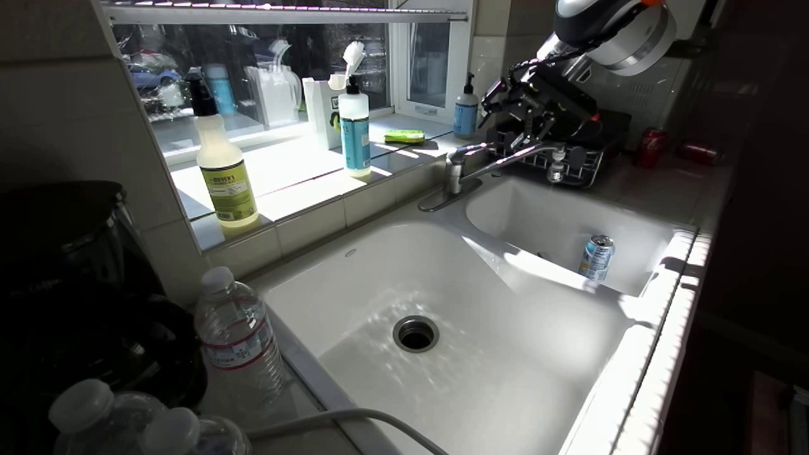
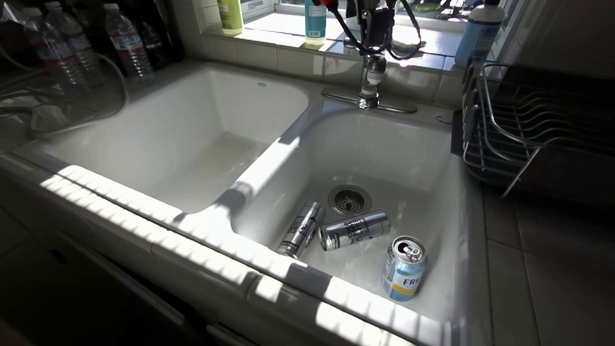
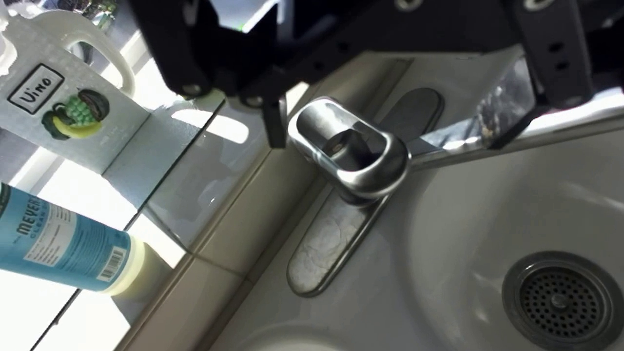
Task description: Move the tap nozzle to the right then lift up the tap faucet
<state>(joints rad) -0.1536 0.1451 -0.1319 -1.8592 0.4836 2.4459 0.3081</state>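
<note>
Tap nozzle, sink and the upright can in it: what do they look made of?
Tap nozzle: metal, probably chrome-plated; it throws bright, mirror-like highlights. Sink: glossy white; the smooth sheen fits ceramic or enamelled metal alike. Upright can: metal, likely aluminium, printed; its bare top shines silver.

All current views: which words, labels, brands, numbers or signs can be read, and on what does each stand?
"Vino": white pitcher.
"MEYER" and "CLEAN", the rest unclear: teal-labelled bottle.
Too blurred to read: yellow-labelled bottle.
"FRE", any further letters unclear: blue drink can.
Too small or blurred to read: silver cans, water bottles, red cans, blue pump bottle, remaining small print.
</note>
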